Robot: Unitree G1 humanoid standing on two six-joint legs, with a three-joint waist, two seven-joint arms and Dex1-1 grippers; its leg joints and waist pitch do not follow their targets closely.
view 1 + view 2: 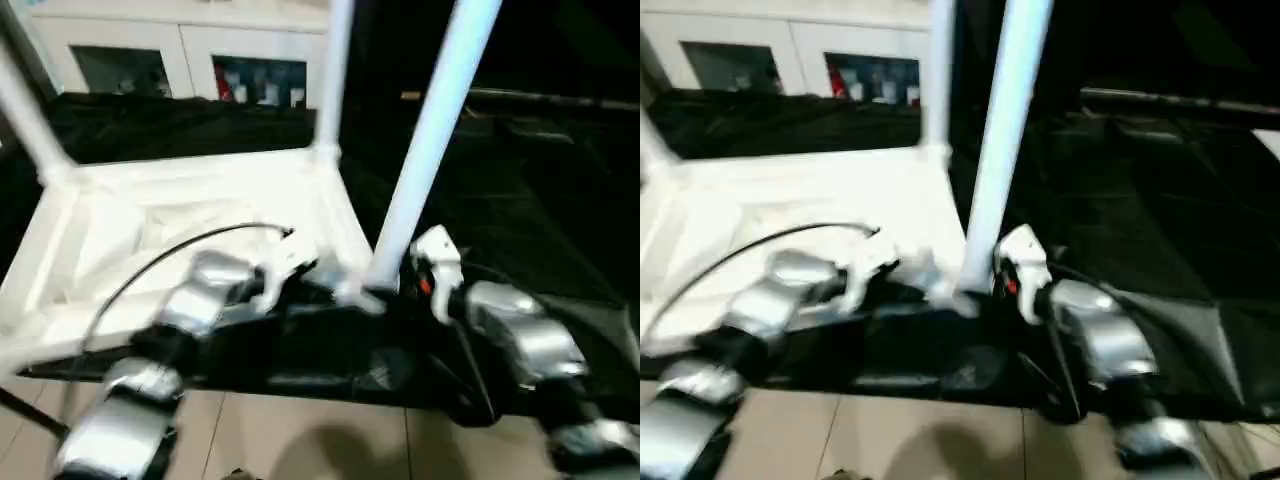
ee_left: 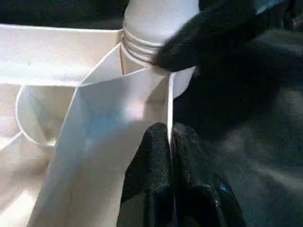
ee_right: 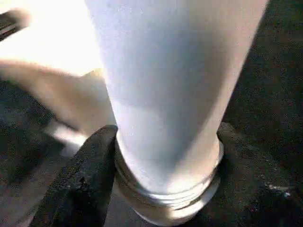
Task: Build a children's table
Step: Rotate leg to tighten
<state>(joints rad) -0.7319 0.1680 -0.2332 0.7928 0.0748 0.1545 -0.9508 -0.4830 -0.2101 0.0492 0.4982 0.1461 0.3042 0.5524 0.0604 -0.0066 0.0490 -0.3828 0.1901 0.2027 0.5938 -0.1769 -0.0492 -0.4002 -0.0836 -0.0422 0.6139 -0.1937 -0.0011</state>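
At the near corner socket (image 2: 142, 71), the right gripper (image 3: 161, 156) is clasping a leg (image 1: 430, 140); the left gripper (image 2: 169, 156) is pinching the tabletop's rim (image 2: 169, 104).

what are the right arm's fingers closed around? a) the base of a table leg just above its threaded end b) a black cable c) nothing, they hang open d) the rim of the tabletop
a: in the right wrist view the black fingers sit on either side of the white leg just above its threaded end.
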